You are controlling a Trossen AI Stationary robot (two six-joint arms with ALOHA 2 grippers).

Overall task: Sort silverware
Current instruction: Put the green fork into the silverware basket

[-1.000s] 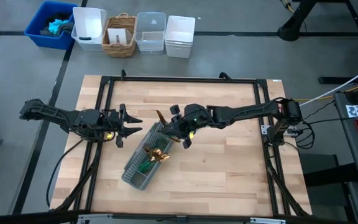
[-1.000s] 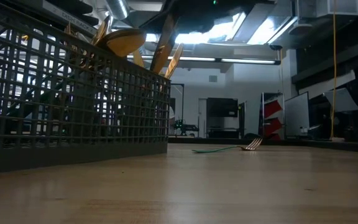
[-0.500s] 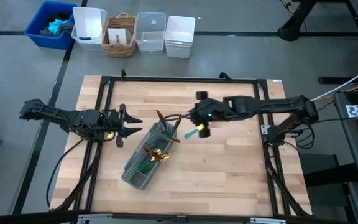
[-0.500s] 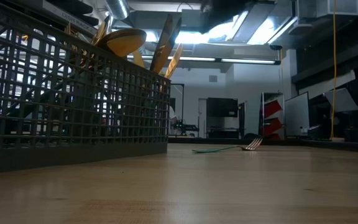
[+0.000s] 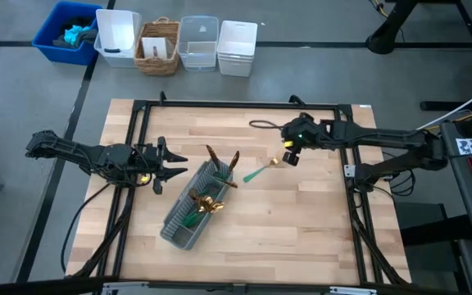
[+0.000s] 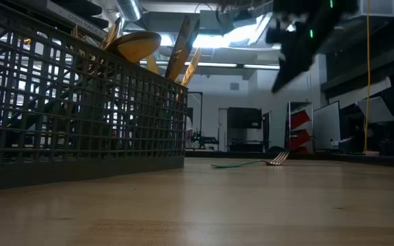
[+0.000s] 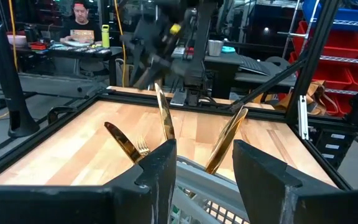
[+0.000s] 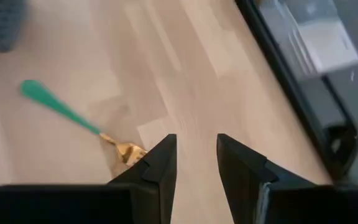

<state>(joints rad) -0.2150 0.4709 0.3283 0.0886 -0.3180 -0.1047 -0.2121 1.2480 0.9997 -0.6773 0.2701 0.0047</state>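
— Where's your right gripper [image 5: 288, 153]?

— Up over the far right part of the table [image 5: 301, 221], fingers spread, holding nothing. A green-handled fork [image 5: 260, 170] lies flat just beside it.

— And the rest?

— Your left gripper [image 5: 170, 165] waits spread beside the grey caddy [image 5: 188, 215], where gold silverware [image 7: 164, 116] stands upright.
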